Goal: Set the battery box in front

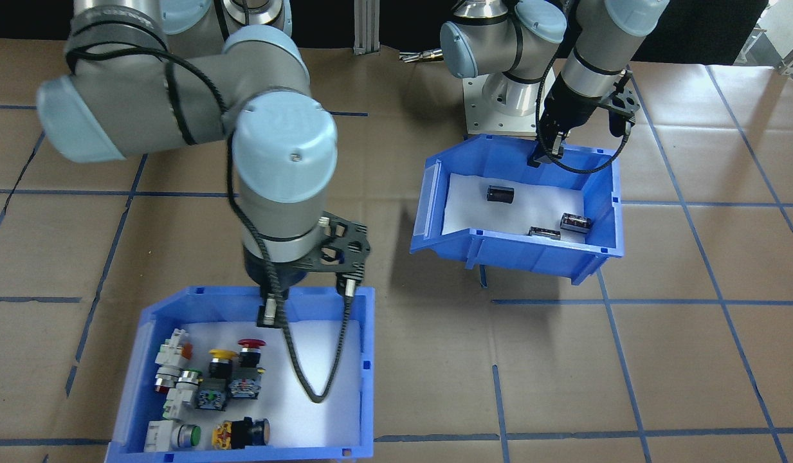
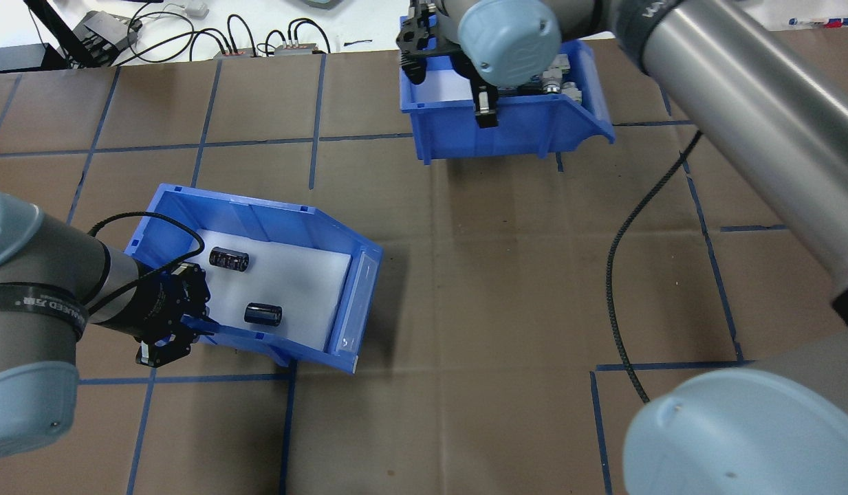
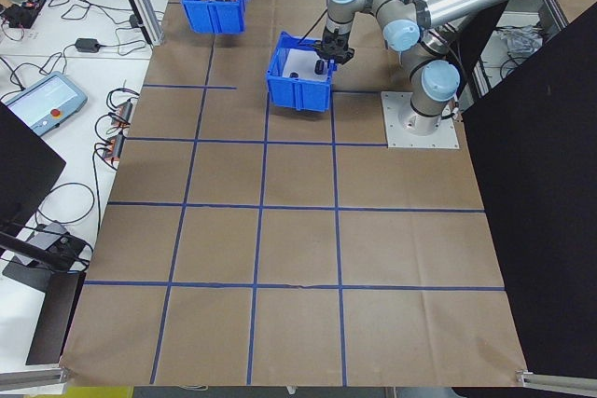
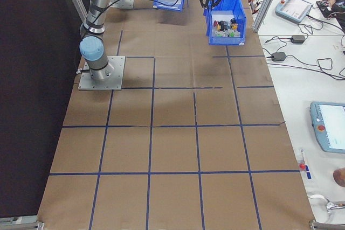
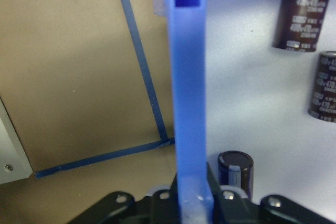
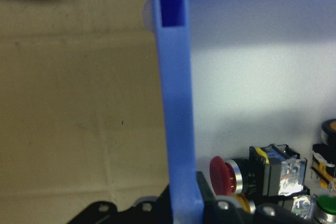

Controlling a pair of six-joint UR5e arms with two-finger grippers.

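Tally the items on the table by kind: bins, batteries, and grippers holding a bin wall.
Blue bins: 2, the battery box and the switch bin.
Batteries: 3.
Grippers on a bin wall: 2, left gripper, right gripper.
Total: 7.

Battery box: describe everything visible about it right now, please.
The battery box is a blue plastic bin with a sloped open front and a white foam floor. Three dark cylindrical batteries lie loose on the foam. The bin looks tilted, its front edge raised off the brown table. The left gripper is clamped on its rear wall, one finger inside and one outside.
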